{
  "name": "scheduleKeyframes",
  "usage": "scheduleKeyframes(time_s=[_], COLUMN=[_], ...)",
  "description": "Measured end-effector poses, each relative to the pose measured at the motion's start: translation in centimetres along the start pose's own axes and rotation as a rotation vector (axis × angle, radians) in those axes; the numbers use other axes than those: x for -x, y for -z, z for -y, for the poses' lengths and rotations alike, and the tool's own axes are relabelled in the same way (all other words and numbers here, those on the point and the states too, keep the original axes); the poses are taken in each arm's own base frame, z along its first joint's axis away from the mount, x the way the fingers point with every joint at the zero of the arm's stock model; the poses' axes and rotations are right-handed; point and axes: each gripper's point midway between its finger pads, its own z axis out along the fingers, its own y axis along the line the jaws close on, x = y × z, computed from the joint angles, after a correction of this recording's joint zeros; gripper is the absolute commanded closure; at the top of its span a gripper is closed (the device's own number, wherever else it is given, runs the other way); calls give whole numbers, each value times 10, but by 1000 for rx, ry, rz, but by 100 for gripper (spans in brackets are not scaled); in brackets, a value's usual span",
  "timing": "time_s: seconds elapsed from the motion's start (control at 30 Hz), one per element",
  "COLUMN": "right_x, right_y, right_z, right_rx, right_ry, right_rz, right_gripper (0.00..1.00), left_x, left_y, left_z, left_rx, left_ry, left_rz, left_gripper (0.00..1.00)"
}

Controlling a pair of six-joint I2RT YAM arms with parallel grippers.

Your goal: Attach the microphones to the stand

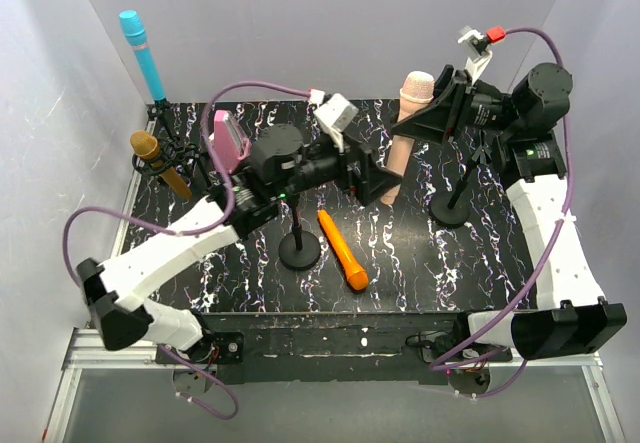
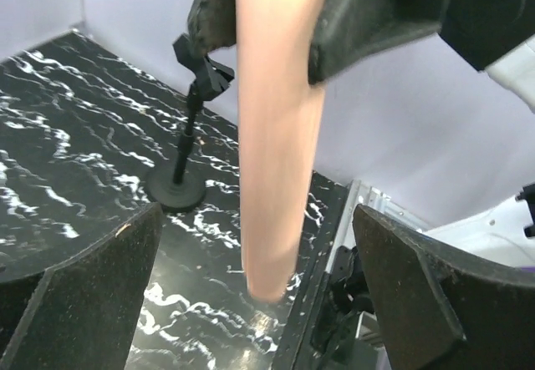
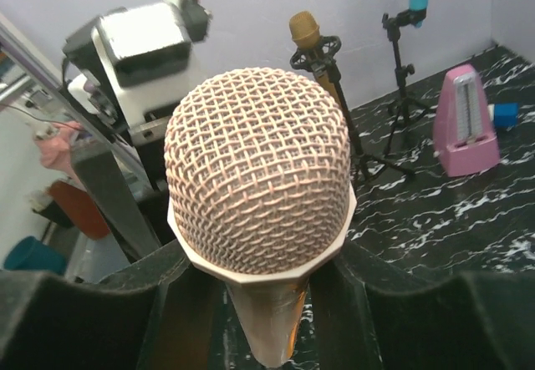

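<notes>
The peach-pink microphone [image 1: 403, 148] stands upright above the table, head [image 3: 257, 186] up. My right gripper [image 1: 415, 118] [image 3: 263, 303] is shut on its neck just under the head. My left gripper [image 1: 385, 181] [image 2: 255, 295] is open, its fingers [image 2: 84, 303] wide apart on either side of the lower handle [image 2: 276, 136] without touching it. The orange microphone [image 1: 343, 251] lies flat on the table. The cyan microphone [image 1: 145, 58] and the gold microphone [image 1: 160, 163] sit in stands at the back left. One empty stand [image 1: 298, 248] is at centre, another [image 1: 455, 203] [image 2: 188, 128] under the right arm.
A pink wedge-shaped block [image 1: 230, 141] [image 3: 466, 132] stands at the back left beside the gold microphone's stand. White walls close in the back and sides. The marbled black table [image 1: 420, 263] ends at a metal rail in front.
</notes>
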Motion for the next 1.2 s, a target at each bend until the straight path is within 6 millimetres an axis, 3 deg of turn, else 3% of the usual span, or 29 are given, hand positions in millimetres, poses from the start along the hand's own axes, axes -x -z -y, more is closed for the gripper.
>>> scheduleKeyframes(time_s=[0.23, 0.37, 0.47, 0.6, 0.7, 0.87, 0.97, 1.1, 1.2], right_x=[13, 5, -5, -15, -19, -28, -33, -41, -47], right_y=[1, -1, -4, -5, -5, -4, -6, -8, -8], right_z=[-9, 3, 20, 35, 36, 37, 36, 37, 36], right_rx=[1, 13, 10, -5, -9, -13, -4, 4, 7], right_ry=[196, 228, 212, 187, 196, 206, 198, 180, 162], right_rz=[-10, -47, -72, -93, -99, -105, -111, -116, -119], right_gripper=[99, 99, 99, 99, 99, 99, 99, 99, 99], left_x=[48, 43, 24, -20, -47, -79, -99, -128, -149], left_y=[88, 132, 153, 174, 187, 207, 206, 188, 174], left_z=[2, -7, -20, -54, -71, -79, -87, -110, -127], left_rx=[99, 187, 252, 386, 444, 441, 433, 457, 479], left_ry=[-185, -274, -310, -342, -360, -398, -418, -453, -480], left_rz=[20, -34, -94, -195, -236, -184, -137, -119, -112], left_gripper=[2, 2, 2, 2, 2, 4, 4, 4, 10])
